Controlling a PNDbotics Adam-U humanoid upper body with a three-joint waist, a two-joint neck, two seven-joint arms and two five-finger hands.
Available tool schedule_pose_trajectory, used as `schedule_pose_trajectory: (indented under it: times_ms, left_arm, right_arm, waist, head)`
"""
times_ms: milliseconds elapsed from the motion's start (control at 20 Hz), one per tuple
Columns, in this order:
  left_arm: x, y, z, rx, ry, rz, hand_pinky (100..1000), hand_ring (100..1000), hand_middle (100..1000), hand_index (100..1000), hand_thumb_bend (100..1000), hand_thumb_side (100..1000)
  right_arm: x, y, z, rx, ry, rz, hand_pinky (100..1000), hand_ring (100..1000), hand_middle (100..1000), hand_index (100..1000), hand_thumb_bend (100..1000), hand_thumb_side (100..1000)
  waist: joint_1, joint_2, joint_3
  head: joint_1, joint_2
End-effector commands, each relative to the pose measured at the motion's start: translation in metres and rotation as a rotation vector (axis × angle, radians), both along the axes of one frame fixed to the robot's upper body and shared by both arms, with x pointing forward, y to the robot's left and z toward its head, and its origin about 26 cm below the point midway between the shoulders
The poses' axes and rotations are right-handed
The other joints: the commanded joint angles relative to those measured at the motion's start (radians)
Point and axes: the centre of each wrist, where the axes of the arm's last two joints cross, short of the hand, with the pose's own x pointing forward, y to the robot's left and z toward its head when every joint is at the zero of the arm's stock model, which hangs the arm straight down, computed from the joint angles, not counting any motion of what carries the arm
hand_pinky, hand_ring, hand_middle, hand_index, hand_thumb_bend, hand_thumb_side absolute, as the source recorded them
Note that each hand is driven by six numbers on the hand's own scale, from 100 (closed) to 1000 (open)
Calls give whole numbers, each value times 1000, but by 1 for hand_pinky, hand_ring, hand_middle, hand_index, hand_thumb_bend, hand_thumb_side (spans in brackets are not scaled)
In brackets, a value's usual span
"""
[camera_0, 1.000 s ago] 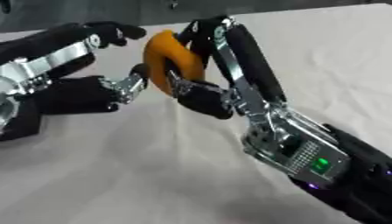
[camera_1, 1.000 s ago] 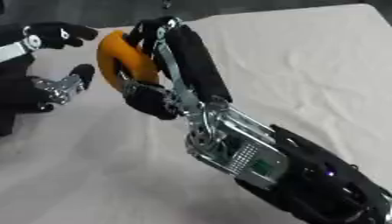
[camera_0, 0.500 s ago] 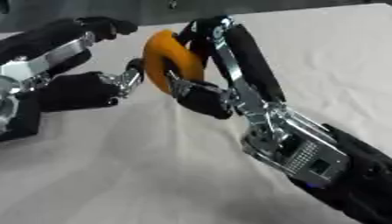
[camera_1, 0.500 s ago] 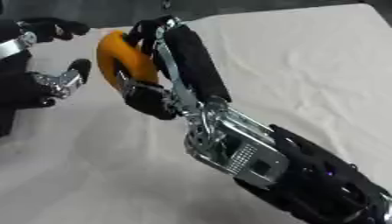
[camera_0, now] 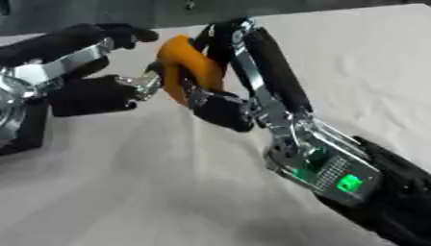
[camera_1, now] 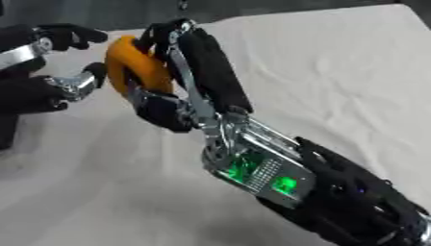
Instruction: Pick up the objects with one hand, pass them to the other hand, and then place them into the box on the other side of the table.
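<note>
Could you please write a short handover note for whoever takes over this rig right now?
Right hand: shut on the orange object, holding it up above the white table cloth.
Left hand: open, thumb and fingers spread either side of the orange object's left edge, not yet closed on it.
Done: the object is picked up and brought to the other hand.
Left: the left hand takes it, the right hand lets go, then it goes into the box, which is partly in view at the left edge.

Right hand point(camera_1: 172, 96) curled round orange object point(camera_1: 132, 67), left hand point(camera_1: 50, 72) spread just beside, white cloth point(camera_1: 336, 72)
</note>
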Motion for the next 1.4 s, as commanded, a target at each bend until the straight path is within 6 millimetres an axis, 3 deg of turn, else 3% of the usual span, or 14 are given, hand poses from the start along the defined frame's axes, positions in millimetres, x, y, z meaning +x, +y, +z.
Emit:
schedule_pose_trajectory:
  times_ms: [50,400,700,1050,1400]
  left_arm:
    - [5,1,9,-4,-33,1,1000,972,953,1000,100,878]
    - [23,-2,5,-13,-28,-4,1000,973,954,1000,100,914]
    - [32,-4,4,0,-40,-16,1000,971,950,1000,100,865]
    - [38,-9,1,39,-43,-38,1000,972,945,1000,100,883]
    - [43,-9,-1,103,17,-88,1000,958,914,855,100,872]
  right_arm:
    - [-5,1,8,6,-38,4,593,413,366,288,100,100]
    - [-6,2,9,-10,-38,9,592,412,366,286,100,100]
    - [-6,3,9,-15,-40,21,591,411,364,284,100,100]
    - [-6,2,10,-20,-43,32,588,407,363,281,100,100]
    - [-6,2,10,-19,-46,33,587,405,362,280,100,100]
  waist:
    - [12,-34,2]
    - [13,-35,3]
    - [14,-35,2]
    - [15,-34,-2]
    - [14,-33,-3]
  head:
    - [-4,-6]
    - [-5,-5]
    - [-8,-5]
    - [-7,-5]
    - [-8,-6]
